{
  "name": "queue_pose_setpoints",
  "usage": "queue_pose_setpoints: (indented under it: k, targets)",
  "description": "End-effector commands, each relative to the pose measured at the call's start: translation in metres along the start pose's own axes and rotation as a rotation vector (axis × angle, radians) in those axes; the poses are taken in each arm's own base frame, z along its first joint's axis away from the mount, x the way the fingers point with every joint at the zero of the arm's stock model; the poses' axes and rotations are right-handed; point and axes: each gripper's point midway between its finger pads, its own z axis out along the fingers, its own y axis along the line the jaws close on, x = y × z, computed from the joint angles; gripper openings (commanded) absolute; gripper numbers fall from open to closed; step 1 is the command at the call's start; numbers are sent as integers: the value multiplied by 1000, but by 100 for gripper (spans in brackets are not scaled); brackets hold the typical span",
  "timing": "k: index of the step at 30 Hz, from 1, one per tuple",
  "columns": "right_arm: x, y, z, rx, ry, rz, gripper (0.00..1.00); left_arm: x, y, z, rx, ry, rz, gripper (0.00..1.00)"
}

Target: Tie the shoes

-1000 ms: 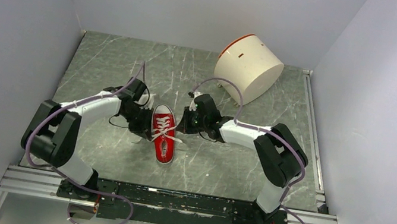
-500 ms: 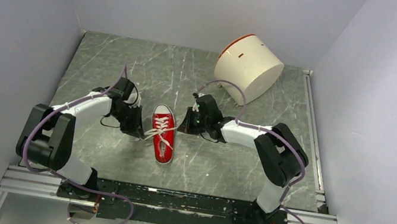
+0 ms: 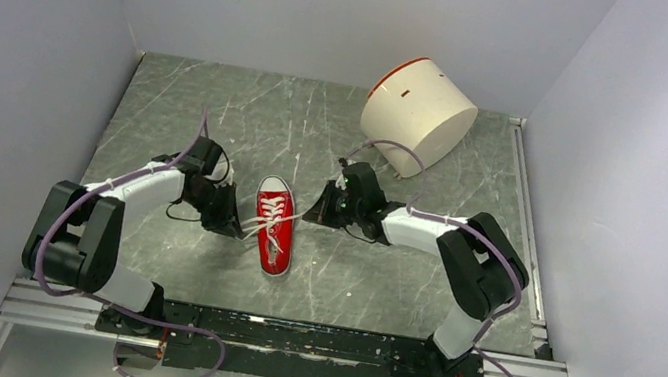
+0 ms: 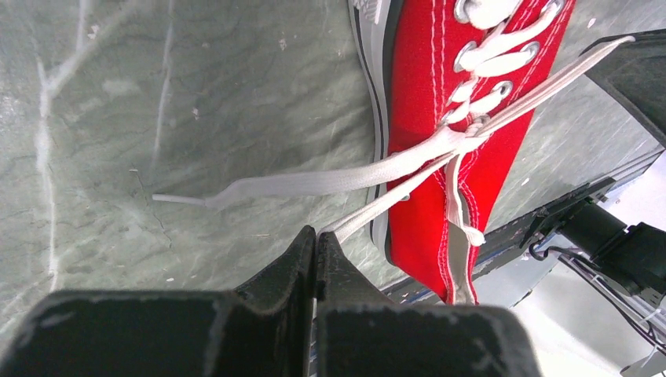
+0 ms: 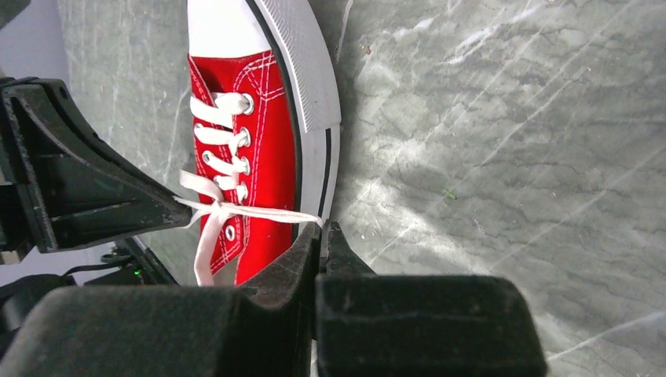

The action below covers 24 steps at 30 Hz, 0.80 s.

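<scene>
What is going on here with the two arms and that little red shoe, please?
Two robot arms are tying a small red canvas sneaker on the grey marbled table. The left gripper and right gripper, either side of it, are each shut on a strand of its white laces, held taut from a crossing. No bow yet; one lace end lies loose.

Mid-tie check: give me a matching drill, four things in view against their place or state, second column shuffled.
1 left gripper
2 right gripper
3 sneaker
4 white drum

a shut on a lace, right of the sneaker
b lying on its side at the back
c between both grippers
d shut on a lace, left of the sneaker

Pairs: 1-d, 2-a, 3-c, 4-b
</scene>
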Motion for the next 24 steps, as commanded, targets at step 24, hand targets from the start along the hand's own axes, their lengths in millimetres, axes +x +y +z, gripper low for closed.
queue_pose_setpoints:
  k: [24]
  targets:
    - [-34, -33, -22, 48, -74, -48, 0, 31, 9, -2, 27, 130, -2, 5]
